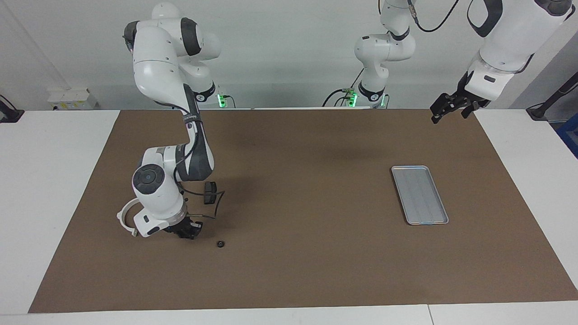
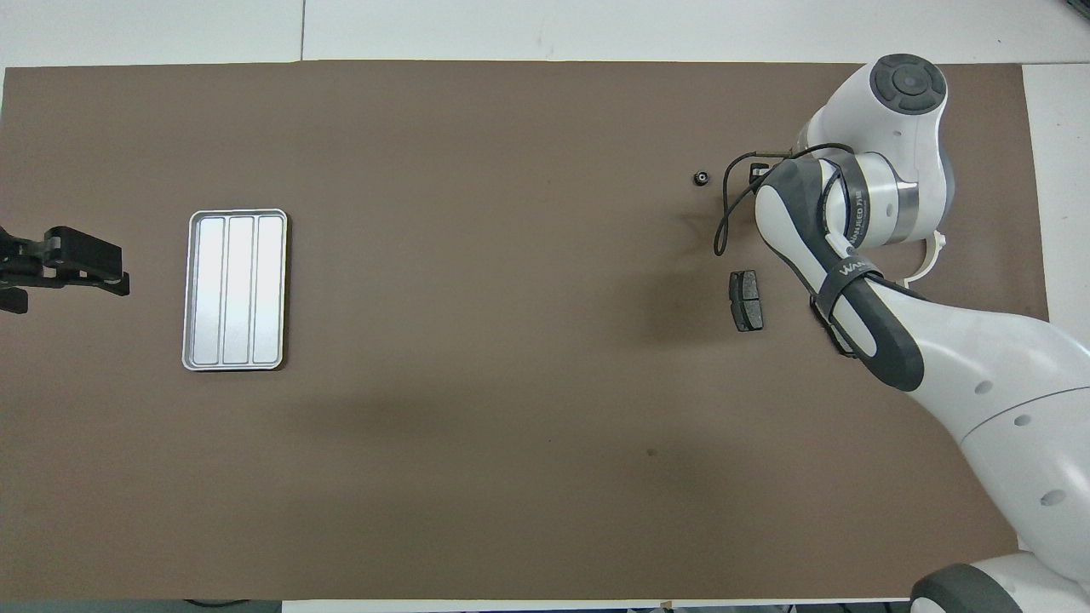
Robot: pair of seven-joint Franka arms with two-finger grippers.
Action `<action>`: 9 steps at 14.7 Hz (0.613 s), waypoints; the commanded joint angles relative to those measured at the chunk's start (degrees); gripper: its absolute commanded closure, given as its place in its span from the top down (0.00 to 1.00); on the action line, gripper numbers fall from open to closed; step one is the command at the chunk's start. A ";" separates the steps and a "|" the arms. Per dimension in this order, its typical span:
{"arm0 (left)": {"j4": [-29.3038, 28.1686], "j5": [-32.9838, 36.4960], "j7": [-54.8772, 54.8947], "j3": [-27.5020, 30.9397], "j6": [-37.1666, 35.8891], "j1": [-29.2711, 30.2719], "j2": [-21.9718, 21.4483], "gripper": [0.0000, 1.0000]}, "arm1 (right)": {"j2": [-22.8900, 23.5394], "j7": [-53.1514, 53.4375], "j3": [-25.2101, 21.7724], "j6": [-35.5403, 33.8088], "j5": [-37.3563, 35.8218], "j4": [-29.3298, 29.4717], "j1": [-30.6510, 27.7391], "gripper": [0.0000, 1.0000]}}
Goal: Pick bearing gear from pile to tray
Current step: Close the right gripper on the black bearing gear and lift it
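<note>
The pile lies at the right arm's end of the brown mat: a white half-ring bracket (image 1: 123,217) (image 2: 931,260), a dark grey brake pad (image 1: 209,192) (image 2: 747,300) and a tiny black round bearing gear (image 1: 220,244) (image 2: 701,178). My right gripper (image 1: 187,231) hangs just over the mat between the bracket and that gear. Its fingertips look drawn together, and the hand hides whatever is between them. The silver tray (image 1: 419,194) (image 2: 235,289) lies bare at the left arm's end. My left gripper (image 1: 448,108) (image 2: 60,268) waits open, high over the mat's edge by the tray.
A black cable (image 1: 216,207) loops from the right wrist down beside the brake pad. The right arm's elbow (image 2: 839,255) hangs over part of the pile in the overhead view. White tabletop borders the mat on all sides.
</note>
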 commanded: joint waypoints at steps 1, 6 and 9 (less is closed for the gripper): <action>-0.99 -0.36 0.38 -0.17 -0.41 0.22 -0.92 1.00 | -3.47 1.33 0.99 -9.21 0.16 3.42 1.05 0.00; -0.99 -0.36 0.38 -0.17 -0.41 0.22 -0.92 1.00 | -9.28 23.24 3.63 -22.14 4.46 6.84 9.46 0.00; -0.99 -0.36 0.38 -0.16 -0.41 0.22 -0.92 1.00 | -8.41 42.94 4.07 -22.61 4.82 11.34 18.17 0.00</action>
